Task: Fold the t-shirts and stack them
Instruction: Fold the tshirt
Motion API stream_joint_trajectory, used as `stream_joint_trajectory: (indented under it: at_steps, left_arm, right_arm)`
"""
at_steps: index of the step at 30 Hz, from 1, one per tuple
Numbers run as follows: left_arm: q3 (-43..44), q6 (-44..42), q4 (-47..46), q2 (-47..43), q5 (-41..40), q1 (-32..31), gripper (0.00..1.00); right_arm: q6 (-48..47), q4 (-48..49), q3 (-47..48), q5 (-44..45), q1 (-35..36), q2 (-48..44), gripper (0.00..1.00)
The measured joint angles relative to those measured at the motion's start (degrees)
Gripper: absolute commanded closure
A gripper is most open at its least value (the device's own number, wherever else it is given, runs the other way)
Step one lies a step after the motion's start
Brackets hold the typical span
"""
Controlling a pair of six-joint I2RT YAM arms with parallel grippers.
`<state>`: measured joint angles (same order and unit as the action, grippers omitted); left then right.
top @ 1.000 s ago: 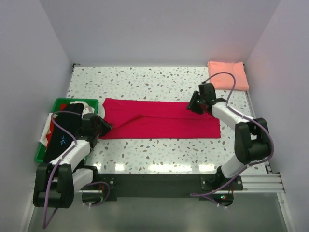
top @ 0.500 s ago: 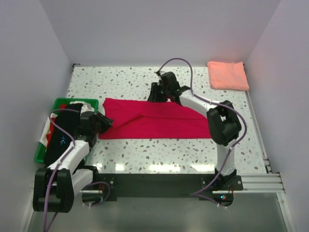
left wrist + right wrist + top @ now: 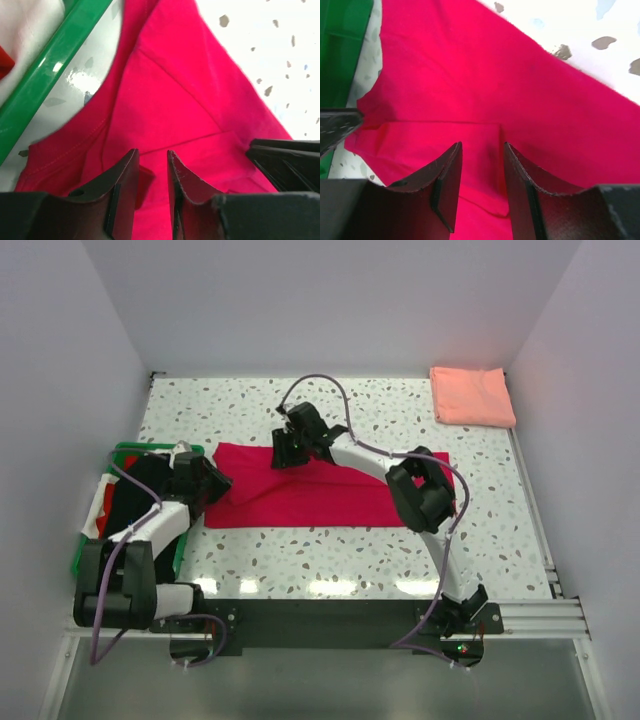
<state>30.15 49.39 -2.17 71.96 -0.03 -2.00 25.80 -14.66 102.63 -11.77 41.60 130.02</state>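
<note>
The crimson t-shirt [image 3: 330, 490] lies spread in a long flat band across the middle of the table. The salmon pink t-shirt [image 3: 472, 396] lies folded at the back right corner. My left gripper [image 3: 218, 483] sits low over the crimson shirt's left end, next to the crate. Its jaws are narrowly open with cloth [image 3: 165, 100] below them [image 3: 152, 152]. My right arm reaches across the shirt. My right gripper [image 3: 281, 452] is open just above the shirt's upper left part [image 3: 482, 145], over a fold edge [image 3: 440, 122]. Neither gripper holds cloth.
A green plastic crate [image 3: 84, 550] with dark and white clothes in it stands at the left edge. Its rim shows in the left wrist view [image 3: 50, 75] and the right wrist view [image 3: 340, 40]. The two grippers are close together. White walls enclose the table.
My right arm has swung from the shirt's right end across to its upper left part. My left gripper has stayed over the shirt's left end. The shirt has stayed flat.
</note>
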Motion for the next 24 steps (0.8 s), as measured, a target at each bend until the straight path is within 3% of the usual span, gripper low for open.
stream_joint_trajectory:
  at_steps: [5, 17, 24]
  left_arm:
    - [0.28, 0.02, -0.33, 4.61, 0.59, 0.0, 0.68]
    - [-1.25, 0.11, -4.26, 4.44, 6.32, -0.02, 0.7]
    - [-3.08, -0.11, -5.03, 3.04, 9.05, -0.02, 0.79]
  right_arm:
    - [-0.31, 0.79, -2.82, 0.0, 0.76, -0.72, 0.58]
    - [-0.35, 4.42, -15.5, -1.49, 0.87, -6.97, 0.6]
    - [-0.35, 5.68, -17.84, -1.97, 0.94, -8.9, 0.6]
